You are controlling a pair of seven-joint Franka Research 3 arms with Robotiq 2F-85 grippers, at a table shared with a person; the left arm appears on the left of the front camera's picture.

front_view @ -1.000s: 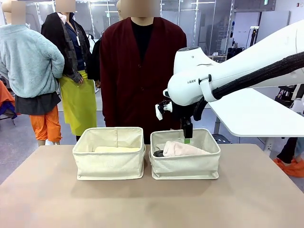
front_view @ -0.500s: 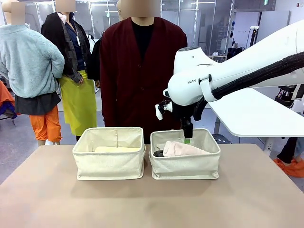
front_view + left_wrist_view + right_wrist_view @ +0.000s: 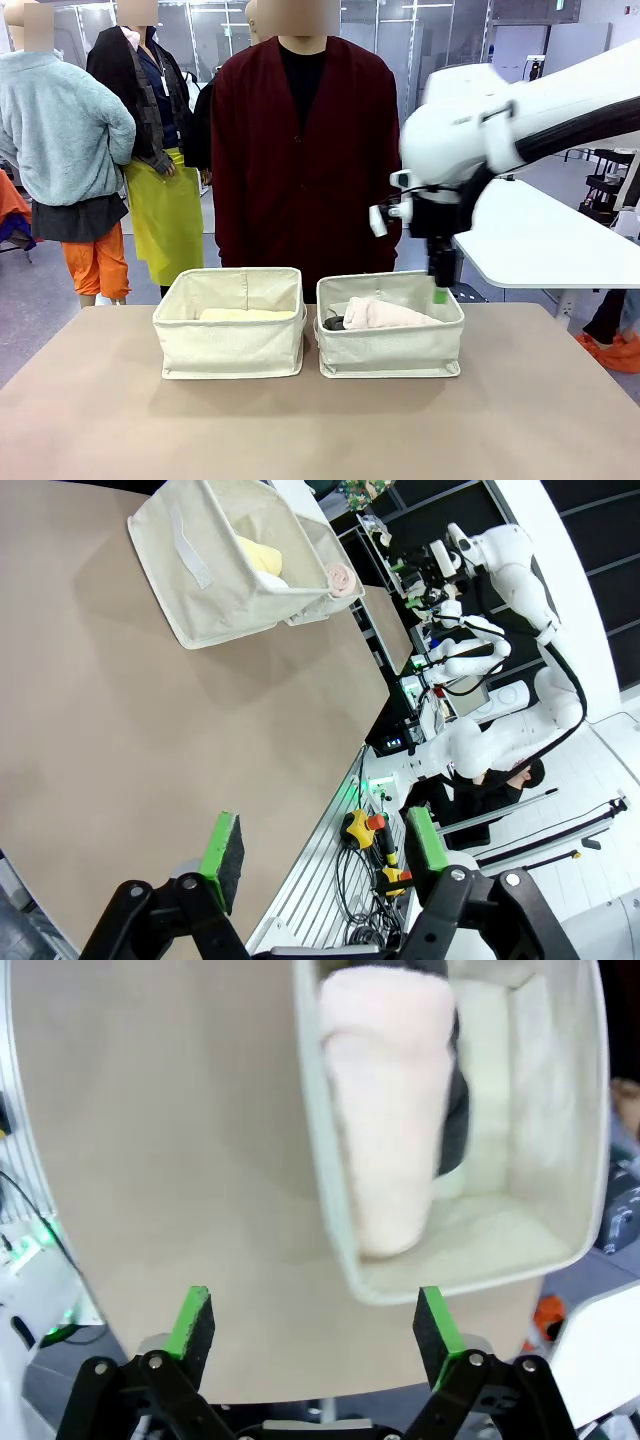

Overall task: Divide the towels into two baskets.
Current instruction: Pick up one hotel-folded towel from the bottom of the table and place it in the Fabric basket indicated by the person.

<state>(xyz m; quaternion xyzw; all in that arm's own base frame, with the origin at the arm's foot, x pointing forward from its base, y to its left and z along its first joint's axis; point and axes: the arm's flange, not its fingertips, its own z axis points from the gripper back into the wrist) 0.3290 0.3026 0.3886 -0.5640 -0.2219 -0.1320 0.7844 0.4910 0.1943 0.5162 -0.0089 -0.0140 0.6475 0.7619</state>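
Since a moment ago, the right tool (image 3: 441, 290) has lifted and swung right, jaws apart and empty, off the right cream canvas basket (image 3: 390, 350), where the cream-pink terry roll (image 3: 385, 315) lies over a dark grey towel (image 3: 455, 1125). Pale yellow towel (image 3: 247, 314) sits in the left basket (image 3: 230, 345). Left tool (image 3: 325, 852) hangs open over the bench (image 3: 320, 430). Risk: the retreating arm could snag the soft rim and drag the basket.

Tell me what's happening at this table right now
Towels are being sorted into two cream baskets. The right basket holds a cream-pink towel lying on a dark grey one; the left basket holds a pale yellow towel. The right tool hangs open and empty at the right basket's far right corner. The left tool is open over the table, holding nothing. A dressed mannequin stands behind the baskets.
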